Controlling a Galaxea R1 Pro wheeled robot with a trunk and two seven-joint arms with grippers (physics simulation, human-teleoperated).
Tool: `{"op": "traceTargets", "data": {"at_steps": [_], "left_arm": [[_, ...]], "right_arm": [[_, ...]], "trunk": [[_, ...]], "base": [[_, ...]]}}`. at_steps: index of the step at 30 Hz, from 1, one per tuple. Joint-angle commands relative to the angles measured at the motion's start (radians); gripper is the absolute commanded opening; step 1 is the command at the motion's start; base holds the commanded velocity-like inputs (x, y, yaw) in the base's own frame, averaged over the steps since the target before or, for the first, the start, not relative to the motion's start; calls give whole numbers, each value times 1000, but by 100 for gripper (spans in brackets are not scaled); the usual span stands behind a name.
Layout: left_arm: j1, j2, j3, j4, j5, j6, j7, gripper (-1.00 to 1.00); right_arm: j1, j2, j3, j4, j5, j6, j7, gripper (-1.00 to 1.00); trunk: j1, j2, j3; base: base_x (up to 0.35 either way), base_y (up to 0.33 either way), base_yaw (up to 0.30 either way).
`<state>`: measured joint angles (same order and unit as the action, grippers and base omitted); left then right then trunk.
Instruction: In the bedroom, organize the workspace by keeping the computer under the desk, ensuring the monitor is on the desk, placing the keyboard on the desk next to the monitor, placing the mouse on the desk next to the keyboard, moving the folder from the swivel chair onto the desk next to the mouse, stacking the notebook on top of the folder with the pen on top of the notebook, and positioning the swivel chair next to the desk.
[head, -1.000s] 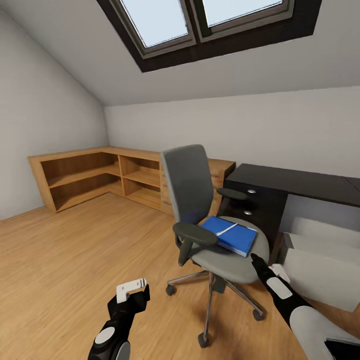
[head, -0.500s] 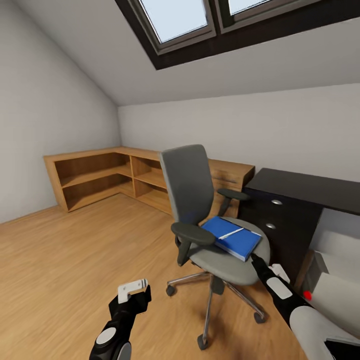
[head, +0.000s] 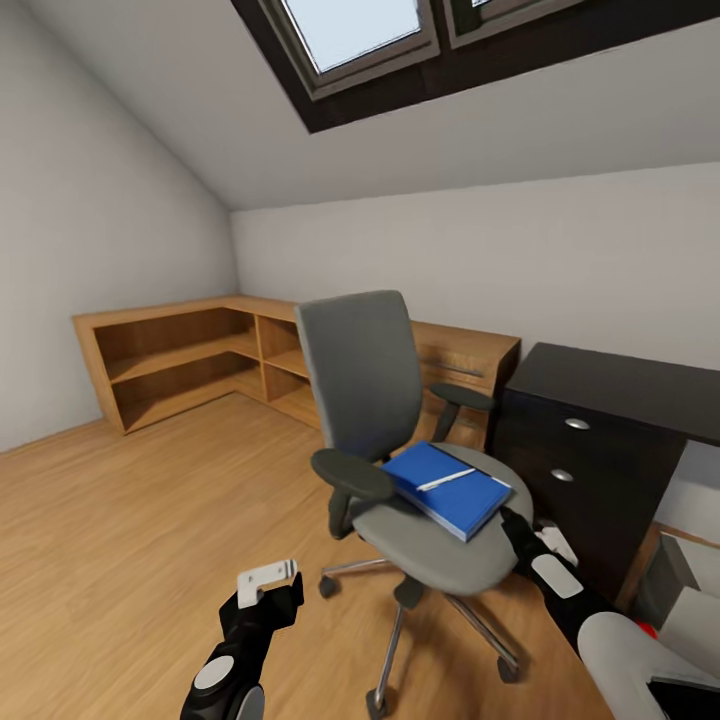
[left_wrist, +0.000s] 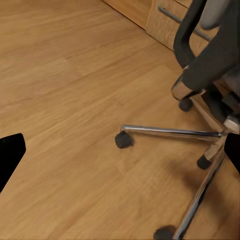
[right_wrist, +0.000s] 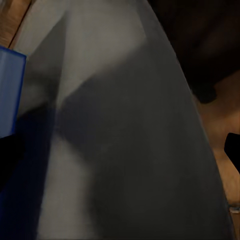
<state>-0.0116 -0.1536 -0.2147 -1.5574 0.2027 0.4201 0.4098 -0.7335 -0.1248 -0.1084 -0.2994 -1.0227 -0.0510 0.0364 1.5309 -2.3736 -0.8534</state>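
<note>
Folder (head: 447, 487) with pen (head: 446, 480) on swivel chair (head: 400, 440) seat, not yet on table (head: 620, 385). Right gripper (head: 512, 525) near seat edge, left gripper (head: 268, 583) low; I judge both jaws released. Nearly all steps left.

No legible text or labels anywhere.

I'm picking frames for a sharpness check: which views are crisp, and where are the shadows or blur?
Head view: crisp, evenly daylit under the skylight; the swivel chair and blue folder show clear edges. Left wrist view: sharp wood floor, with a soft shadow under the chair base. Right wrist view: very close, soft and shadowed grey seat.
</note>
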Motion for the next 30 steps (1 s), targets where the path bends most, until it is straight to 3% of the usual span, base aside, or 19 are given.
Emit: {"op": "traceTargets", "data": {"at_steps": [1,20,30], "left_arm": [[-1,0,-2,-1,10,3,9,100],[-1,0,-2,-1,10,3,9,100],[-1,0,-2,-1,9,3,9,100]], "right_arm": [[0,0,1,0,-11,-3,5,100],[0,3,1,0,-10,-4,5,100],[0,4,1,0,-10,-6,5,100]], "trunk": [[0,0,-1],[0,0,-1],[0,0,4]], "base": [[123,0,0],[11,0,1],[0,0,198]]}}
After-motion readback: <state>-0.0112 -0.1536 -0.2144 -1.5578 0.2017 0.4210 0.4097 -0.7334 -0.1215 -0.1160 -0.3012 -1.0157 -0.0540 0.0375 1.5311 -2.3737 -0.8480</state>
